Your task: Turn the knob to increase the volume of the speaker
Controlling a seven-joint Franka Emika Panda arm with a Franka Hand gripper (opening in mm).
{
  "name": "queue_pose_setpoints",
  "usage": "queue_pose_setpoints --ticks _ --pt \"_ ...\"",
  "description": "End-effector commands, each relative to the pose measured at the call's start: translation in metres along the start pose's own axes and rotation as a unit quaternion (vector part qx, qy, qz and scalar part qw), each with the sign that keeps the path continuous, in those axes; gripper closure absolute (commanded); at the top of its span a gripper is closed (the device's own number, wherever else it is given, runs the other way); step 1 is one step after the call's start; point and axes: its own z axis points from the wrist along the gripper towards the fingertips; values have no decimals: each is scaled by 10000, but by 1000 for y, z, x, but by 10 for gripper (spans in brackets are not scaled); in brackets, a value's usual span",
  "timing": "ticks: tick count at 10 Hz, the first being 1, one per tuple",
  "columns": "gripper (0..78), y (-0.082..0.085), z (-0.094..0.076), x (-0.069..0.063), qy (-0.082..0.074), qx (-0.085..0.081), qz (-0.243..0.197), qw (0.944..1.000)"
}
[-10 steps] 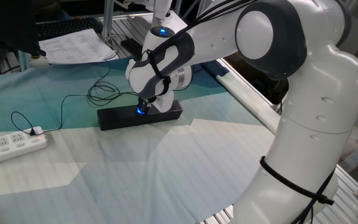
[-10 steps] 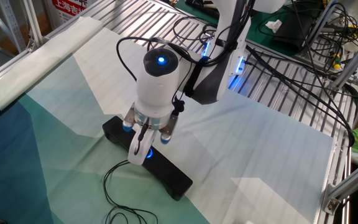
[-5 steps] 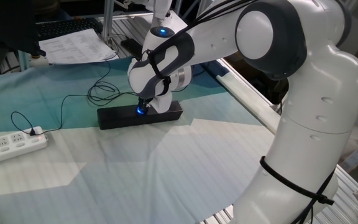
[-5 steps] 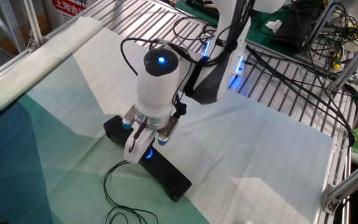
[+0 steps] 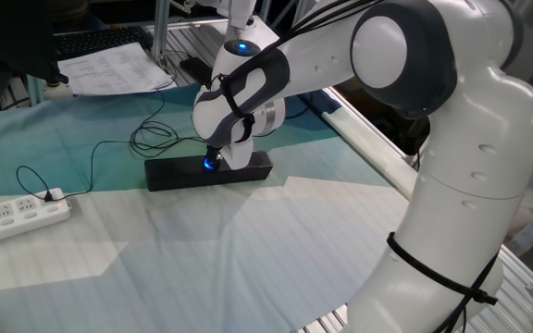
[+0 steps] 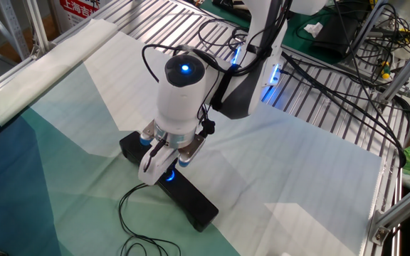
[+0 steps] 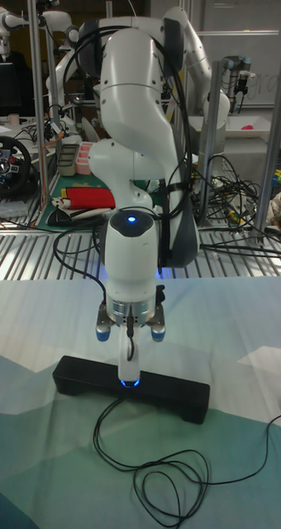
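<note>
My gripper (image 7: 130, 374) points straight down onto the speaker (image 7: 169, 396), fingers closed to a narrow stance around the knob (image 7: 130, 383). Blue glow shows just under my fingertips in all three views. I read this as a grip on the knob, jaws nearly together with the dial between them; the contact itself is hidden by my own fingers (image 6: 150, 164), so that is a judgement.

Speaker (image 5: 176, 172) lies flat on the cloth directly beneath me, long axis running out to either side of my fingers. Knob (image 5: 211, 164) sits at the bar's middle. In the other fixed view the bar (image 6: 194, 206) extends past my wrist on both sides, with the knob (image 6: 169, 175) glowing at my fingertips. Thin black cable (image 7: 157, 471) leaves the bar just below my fingers and loops on the cloth on the near side in the tall view. White power strip (image 5: 12, 215) lies well apart from me, at the cloth's edge.

Progress, as far as I can judge: approach done, descent done, grasp apparently made. My hand sits rotated off square to the bar, which suits a turn under way, but nothing here shows how much rotation has gone into the dial, nor any volume reading. Left: complete the twist in the increasing direction, then open and lift clear.

Watch: the bar is light and unfixed; twisting could drag it round.
</note>
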Motion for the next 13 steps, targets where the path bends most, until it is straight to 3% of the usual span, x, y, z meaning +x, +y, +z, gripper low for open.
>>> queue_pose_setpoints --ticks 1,9,13 --pt "763 -1 2 0 15 -75 538 9985" --pt "763 -1 2 0 25 -74 955 9954" --pt "763 -1 2 0 19 -120 1356 9907"
